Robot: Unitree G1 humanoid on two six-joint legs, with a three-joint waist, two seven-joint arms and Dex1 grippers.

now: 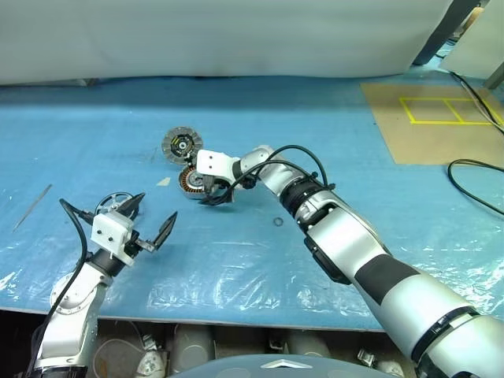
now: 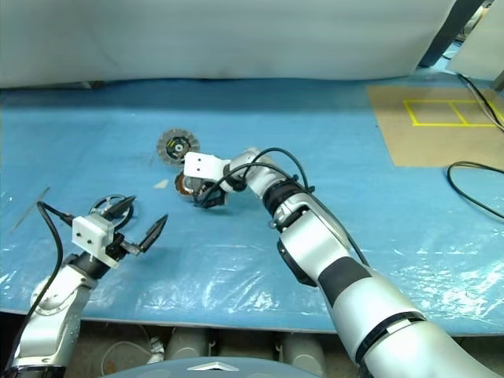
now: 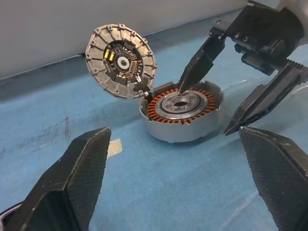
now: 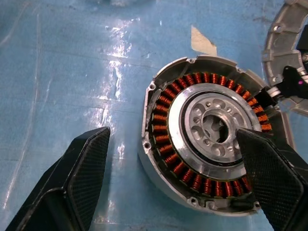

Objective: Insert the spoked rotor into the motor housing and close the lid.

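Insert step not begun. Rotor [image 1: 116,201] on counter [image 1: 260,260] by L gripper [image 1: 150,220], released, empty. R gripper [image 1: 216,191], released, straddles housing [image 3: 182,113]; lid [image 3: 121,60] leans on it. Next: close R gripper at housing.

I can read no words, brands or numbers anywhere. The lid [image 3: 121,61] carries yellow-green marks near its black centre, but they spell nothing I can make out from here.
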